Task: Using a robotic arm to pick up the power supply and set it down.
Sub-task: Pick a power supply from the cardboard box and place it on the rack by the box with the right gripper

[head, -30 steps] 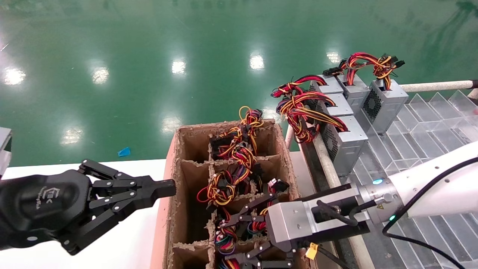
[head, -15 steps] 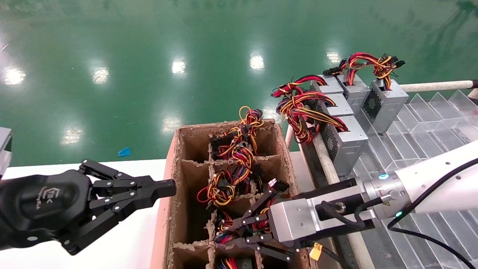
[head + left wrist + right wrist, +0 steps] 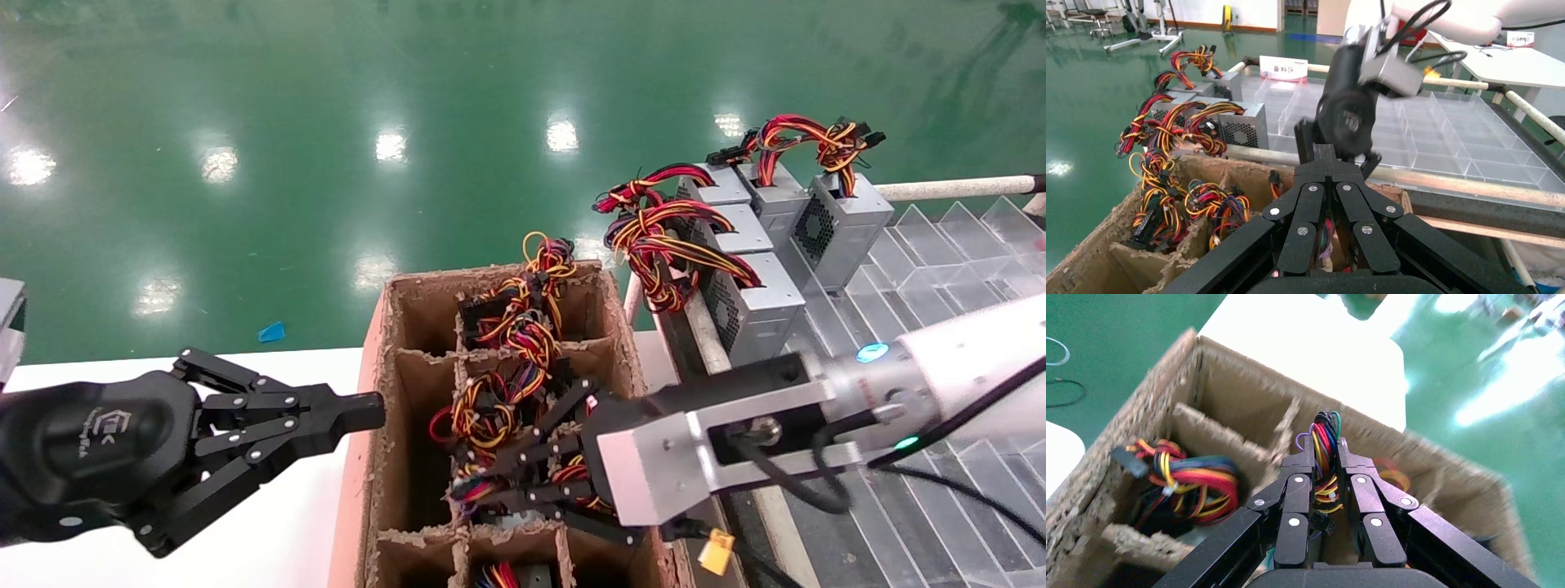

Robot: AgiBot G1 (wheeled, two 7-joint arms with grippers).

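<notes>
A divided cardboard box [image 3: 391, 327] holds several power supplies, of which mostly the tied red, yellow and black wire bundles show. My right gripper [image 3: 467, 490] reaches into a near cell from the right. In the right wrist view the right gripper [image 3: 1326, 454] is shut on one power supply's upright wire bundle [image 3: 1325, 430]; that unit's metal body is hidden in the cell. My left gripper [image 3: 372, 408] hangs shut and empty just left of the box, also seen as the left gripper [image 3: 1328, 153] in the left wrist view.
Several silver power supplies [image 3: 756, 302] stand in a row on the clear divided tray [image 3: 923, 269] to the right, behind a pale rail [image 3: 707, 343]. Other wire bundles [image 3: 523, 327] fill the far cells. A white table [image 3: 270, 523] lies under my left arm.
The right gripper's fingers, spread over the near cells a second ago, have closed on the wire bundle, and the wrist has risen and tilted. The left arm has not moved.
</notes>
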